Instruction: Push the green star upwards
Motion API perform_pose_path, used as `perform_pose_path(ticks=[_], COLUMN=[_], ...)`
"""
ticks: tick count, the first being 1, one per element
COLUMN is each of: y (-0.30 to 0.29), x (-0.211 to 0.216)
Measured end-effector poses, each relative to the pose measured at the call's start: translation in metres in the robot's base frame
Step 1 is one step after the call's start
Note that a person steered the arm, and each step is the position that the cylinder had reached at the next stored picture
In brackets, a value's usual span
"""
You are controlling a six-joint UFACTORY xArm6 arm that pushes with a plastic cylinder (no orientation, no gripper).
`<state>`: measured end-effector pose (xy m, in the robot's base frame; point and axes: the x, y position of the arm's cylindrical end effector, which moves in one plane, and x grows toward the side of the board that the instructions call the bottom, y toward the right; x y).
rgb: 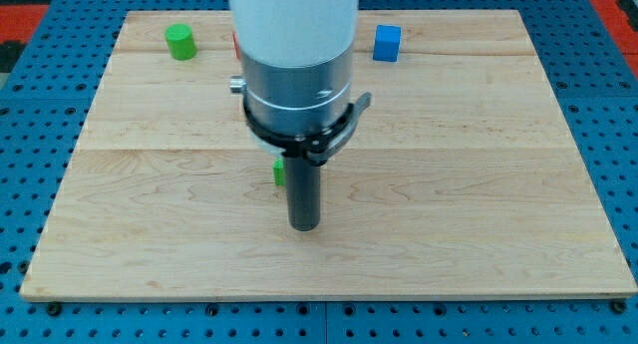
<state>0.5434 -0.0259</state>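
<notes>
A green block [279, 172], mostly hidden behind the rod, shows only as a small sliver at the board's middle; its shape cannot be made out. My tip [304, 227] rests on the board just below and to the right of that sliver. A green cylinder [180, 42] stands near the view's top left. A blue cube [387, 43] stands near the view's top, right of the arm. A red block [235, 43] peeks out at the arm's left edge near the top, mostly hidden.
The wooden board [478, 184] lies on a blue perforated table [30, 184]. The arm's white and grey body [295, 55] covers the board's upper middle.
</notes>
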Motion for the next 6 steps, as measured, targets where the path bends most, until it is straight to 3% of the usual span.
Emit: perform_pose_path(ticks=[4,5,6], y=[-0.005,-0.005,-0.005], x=[-0.056,-0.055,-0.019])
